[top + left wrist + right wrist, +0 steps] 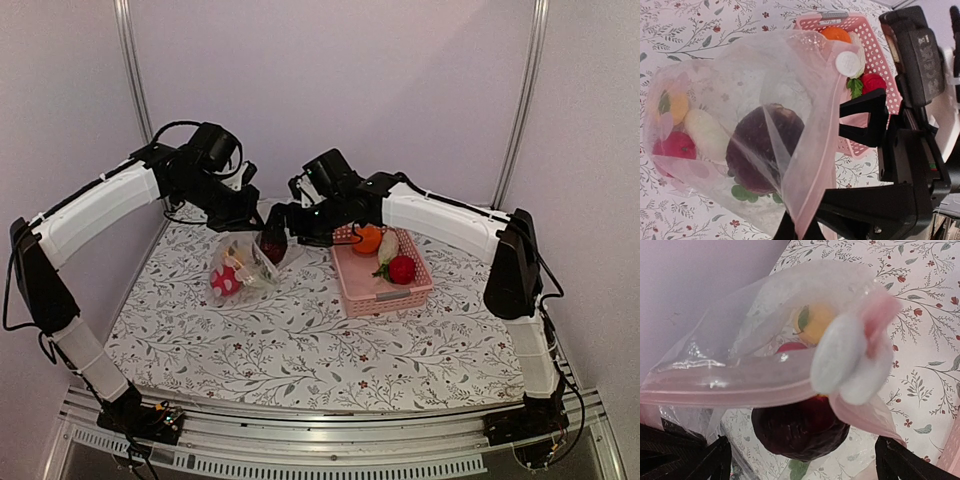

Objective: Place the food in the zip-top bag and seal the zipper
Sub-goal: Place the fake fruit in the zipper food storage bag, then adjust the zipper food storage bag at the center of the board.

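left hand [799, 227] clenched on the lip of the clear crinkly zip-top bag [730, 75], propping its mouth up off the floral bench [300, 340]. right hand [800, 462] released, jaws wide at the mouth; dark purple round toy vegetable [760, 150] lies inside, seen through the film. judgement: back the right hand straight out, clear of the lip, then go for the toy food [402, 269] lying in the pink lattice basket [385, 295].

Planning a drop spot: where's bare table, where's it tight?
Free: cloth's near half, from bag and basket down to the near edge; also left of the bag. Tight: back middle, right claw at the bag mouth beside the basket.
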